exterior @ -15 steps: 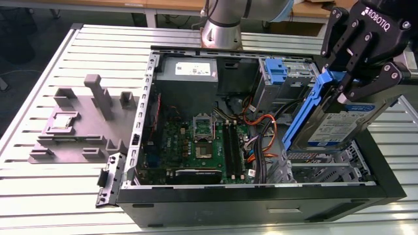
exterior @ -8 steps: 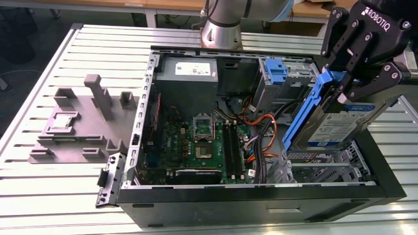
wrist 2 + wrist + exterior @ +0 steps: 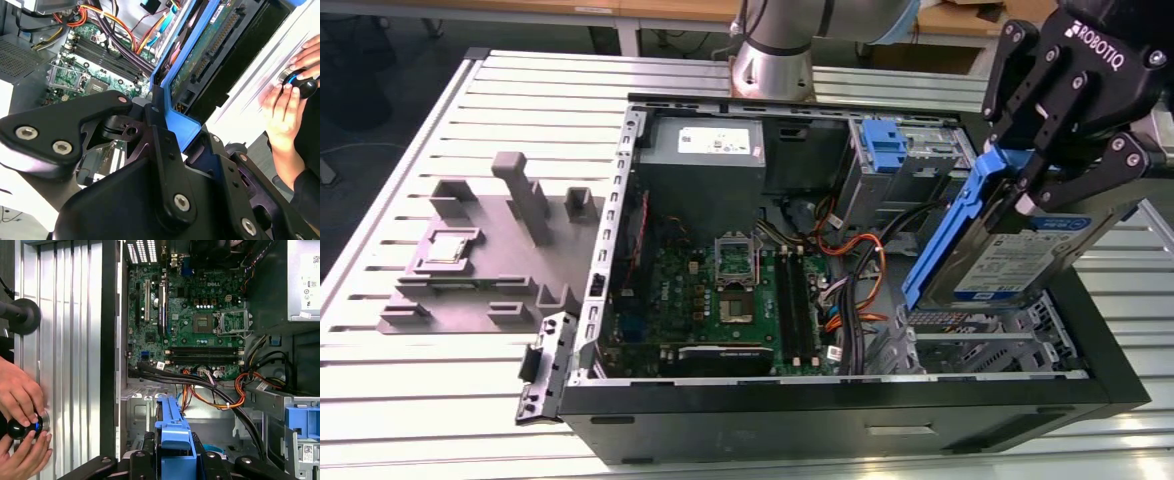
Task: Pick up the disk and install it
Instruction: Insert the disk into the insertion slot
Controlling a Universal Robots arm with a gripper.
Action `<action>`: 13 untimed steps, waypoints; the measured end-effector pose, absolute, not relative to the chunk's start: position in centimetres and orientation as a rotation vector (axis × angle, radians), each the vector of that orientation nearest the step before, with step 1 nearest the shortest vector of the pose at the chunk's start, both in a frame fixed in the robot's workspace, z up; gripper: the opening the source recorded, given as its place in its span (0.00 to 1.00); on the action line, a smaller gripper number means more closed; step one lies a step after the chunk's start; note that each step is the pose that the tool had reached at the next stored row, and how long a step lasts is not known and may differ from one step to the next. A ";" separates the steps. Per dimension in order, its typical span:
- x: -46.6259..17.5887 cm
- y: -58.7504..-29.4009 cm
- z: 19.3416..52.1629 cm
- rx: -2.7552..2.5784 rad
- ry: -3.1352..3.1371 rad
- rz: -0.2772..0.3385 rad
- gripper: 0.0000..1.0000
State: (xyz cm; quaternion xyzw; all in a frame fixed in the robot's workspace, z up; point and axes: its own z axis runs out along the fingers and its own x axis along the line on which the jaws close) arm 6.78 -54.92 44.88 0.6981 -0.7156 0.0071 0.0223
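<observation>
The ribbed metal bench (image 3: 440,400) carries an open black computer case (image 3: 854,425) lying on its side and, just beside it on the exterior view's left, a grey moulded tray (image 3: 480,260) with upright blocks.

A lab: opened computer case (image 3: 854,420) on slotted aluminium bench (image 3: 440,400).

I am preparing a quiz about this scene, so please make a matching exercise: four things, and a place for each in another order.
Things:
1. disk
2. motherboard
3. grey fixture
4. power supply

Places:
A. on the table, outside the case
B. flat on the case's bottom
C. in the gripper, above the case
D. against the case's far wall

Pairs: 1-C, 2-B, 3-A, 4-D.
</observation>
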 end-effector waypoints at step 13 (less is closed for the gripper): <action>7.2 -55.8 44.3 2.154 -2.243 0.002 0.37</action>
